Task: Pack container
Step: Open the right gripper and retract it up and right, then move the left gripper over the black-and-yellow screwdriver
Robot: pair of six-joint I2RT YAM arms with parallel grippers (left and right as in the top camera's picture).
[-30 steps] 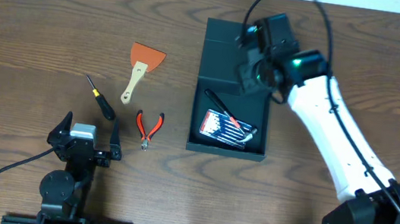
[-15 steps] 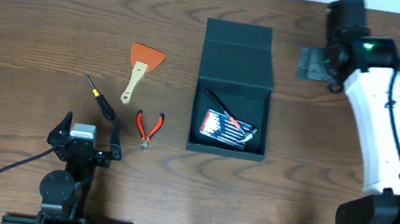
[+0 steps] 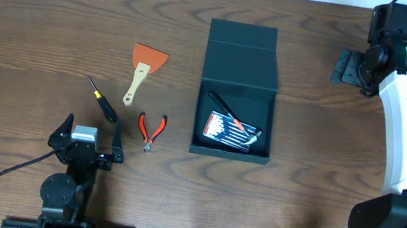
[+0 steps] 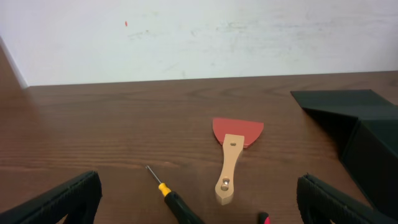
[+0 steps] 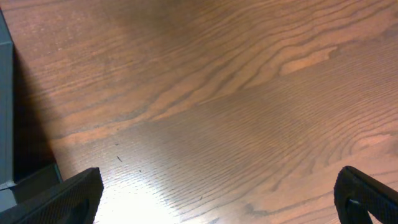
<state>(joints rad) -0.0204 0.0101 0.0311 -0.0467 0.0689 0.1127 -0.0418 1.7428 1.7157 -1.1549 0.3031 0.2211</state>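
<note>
The container (image 3: pixel 242 55) is sitting in the middle of the table (image 3: pixel 36 16), its flap lid lying folded back toward the far edge and its tray facing up. The tray is already holding a flat set of small steel tools (image 3: pixel 230 130) and a slim black-handled tool (image 3: pixel 224 105) lying above it. What is changing is the right gripper (image 3: pixel 348 67): a second ago it was hanging over the lid at the container's far right corner, and now it is swinging out to the far right, well apart from the box and over bare wood. Its jaws are standing wide and are holding nothing, so it appears to be clearing away after a drop rather than carrying anything. That is leaving the opening unobstructed for the next item. Left of the container, three tools are waiting on the table: the red-handled pliers (image 3: pixel 150 130) nearest the box, the red-bladed scraper (image 3: pixel 143 71) with its wooden handle, and the black-and-yellow screwdriver (image 3: pixel 102 100). The left gripper (image 3: pixel 91 133) is resting near the front edge just in front of them, unmoved, fully spread and empty, and looks best placed to be picking one up.
</note>
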